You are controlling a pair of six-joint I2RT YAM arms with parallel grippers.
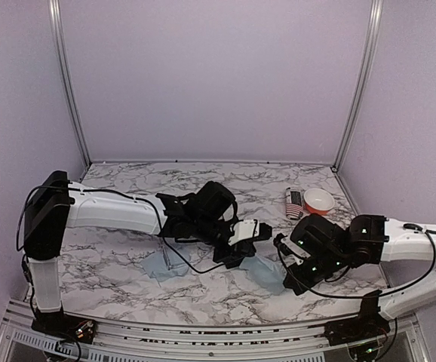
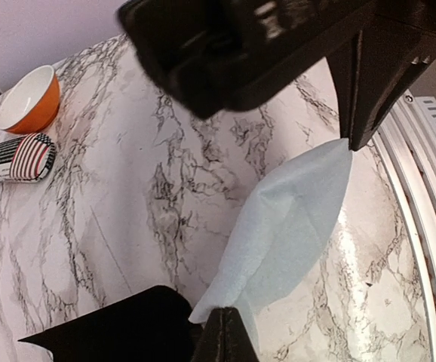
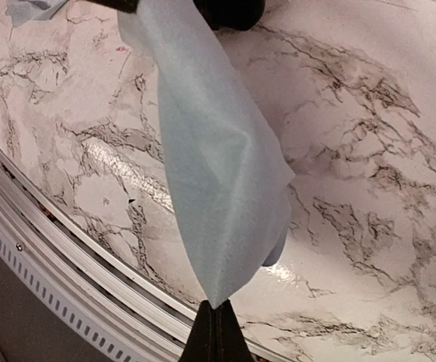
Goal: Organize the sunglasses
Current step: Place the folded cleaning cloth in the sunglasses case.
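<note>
A pale blue cloth pouch [image 1: 267,273] hangs stretched between my two grippers just above the marble table near its front edge. My left gripper [image 2: 224,313] is shut on one corner of the pouch [image 2: 286,226]. The opposite corner of the pouch [image 3: 218,166] is pinched in my right gripper [image 3: 216,305], which is also shut. From above, the left gripper [image 1: 254,255] is at the pouch's upper left and the right gripper [image 1: 289,285] at its lower right. A pair of sunglasses can be made out in the top view, partly hidden under the left arm.
A second pale blue cloth [image 1: 161,265] lies on the table under the left arm. A stars-and-stripes case [image 1: 294,202] and an orange bowl [image 1: 319,200] sit at the back right. The metal front rail [image 3: 67,249] runs close below the pouch.
</note>
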